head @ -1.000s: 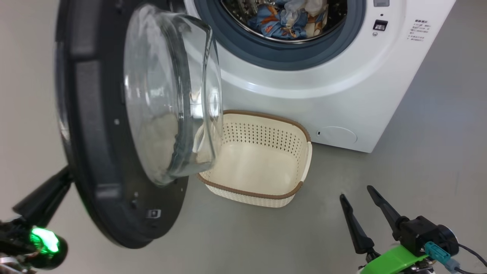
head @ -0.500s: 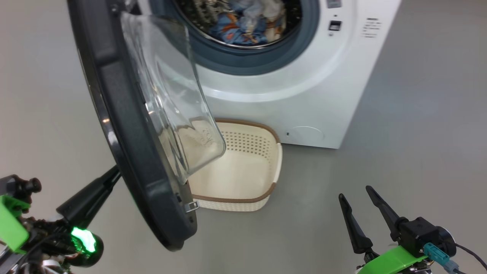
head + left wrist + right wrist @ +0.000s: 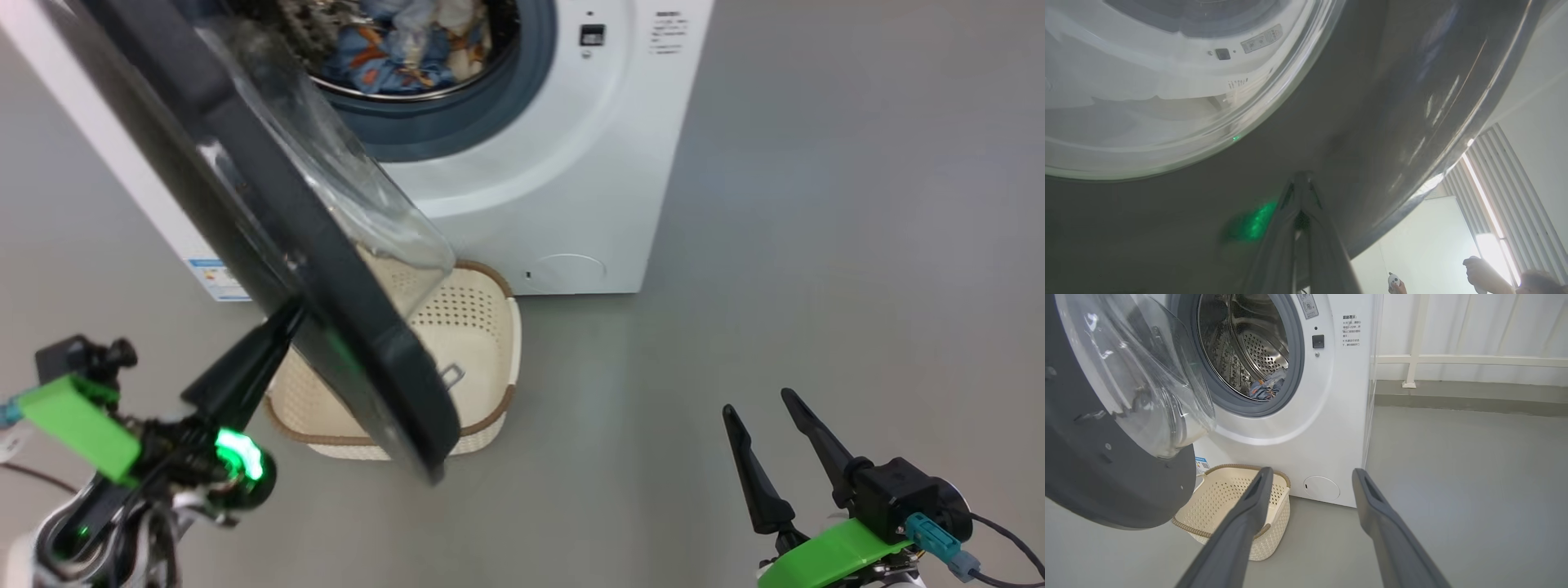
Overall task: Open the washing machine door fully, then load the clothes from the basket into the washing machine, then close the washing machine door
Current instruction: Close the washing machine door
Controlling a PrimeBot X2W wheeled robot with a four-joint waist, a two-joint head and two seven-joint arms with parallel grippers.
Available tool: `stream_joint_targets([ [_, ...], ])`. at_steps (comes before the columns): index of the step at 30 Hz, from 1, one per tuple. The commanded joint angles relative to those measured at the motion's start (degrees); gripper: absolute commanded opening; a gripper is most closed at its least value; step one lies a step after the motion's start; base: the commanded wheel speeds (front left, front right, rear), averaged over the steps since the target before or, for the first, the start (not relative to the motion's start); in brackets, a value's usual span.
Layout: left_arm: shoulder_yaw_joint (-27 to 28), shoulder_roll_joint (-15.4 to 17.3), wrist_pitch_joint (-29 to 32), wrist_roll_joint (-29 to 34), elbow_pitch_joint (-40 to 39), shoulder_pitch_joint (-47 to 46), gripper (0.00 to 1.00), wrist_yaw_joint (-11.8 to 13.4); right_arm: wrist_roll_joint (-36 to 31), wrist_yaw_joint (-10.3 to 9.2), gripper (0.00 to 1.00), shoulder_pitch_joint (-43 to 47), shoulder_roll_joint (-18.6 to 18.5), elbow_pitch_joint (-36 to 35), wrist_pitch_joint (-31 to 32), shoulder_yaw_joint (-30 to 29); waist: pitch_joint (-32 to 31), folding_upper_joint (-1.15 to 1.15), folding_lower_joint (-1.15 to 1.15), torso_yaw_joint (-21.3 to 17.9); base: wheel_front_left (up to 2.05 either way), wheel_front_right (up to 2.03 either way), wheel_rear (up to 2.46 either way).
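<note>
Washing machine door [image 3: 351, 351] ajar; my left hand [image 3: 273, 335], shut on nothing, tips against its outer face, nearer arm. Right hand [image 3: 758, 402] open, well apart.

Grey floor [image 3: 775, 245] bears basket [image 3: 514, 343] and washing machine [image 3: 571, 163].

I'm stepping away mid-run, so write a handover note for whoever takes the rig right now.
Left gripper: shut, tips on the outer face of the door.
Right gripper: open, empty, clear of everything.
Door: partway open, hanging over the basket.
Clothes: inside the washer.
Basket: on the floor before the washer, looks empty.
Done: door opened, clothes loaded.
To do: swing the door fully shut.
</note>
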Motion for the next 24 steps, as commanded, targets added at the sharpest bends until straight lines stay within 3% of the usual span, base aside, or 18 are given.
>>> stream_joint_targets([
  [1,0.36,0.55,-1.72,-0.14,-0.68,-3.37,0.0,-0.92,0.77,0.08,1.0,-2.02,0.01,-1.11,-0.69,1.19,0.98,0.0,0.0,-1.86,0.0,0.0,0.0],
  [18,-12.32,0.54,-23.28,2.85,4.19,-14.82,0.0,-1.89,0.95,0.08,1.0,-3.75,0.45,0.24,-1.17,1.54,3.67,0.0,0.0,-4.37,0.0,0.0,0.0],
  [24,-13.61,0.54,-29.58,4.68,6.89,-18.3,0.0,-1.89,1.1,0.08,1.0,-4.74,0.59,0.77,-1.22,2.1,4.71,0.0,0.0,-5.27,0.0,0.0,0.0],
])
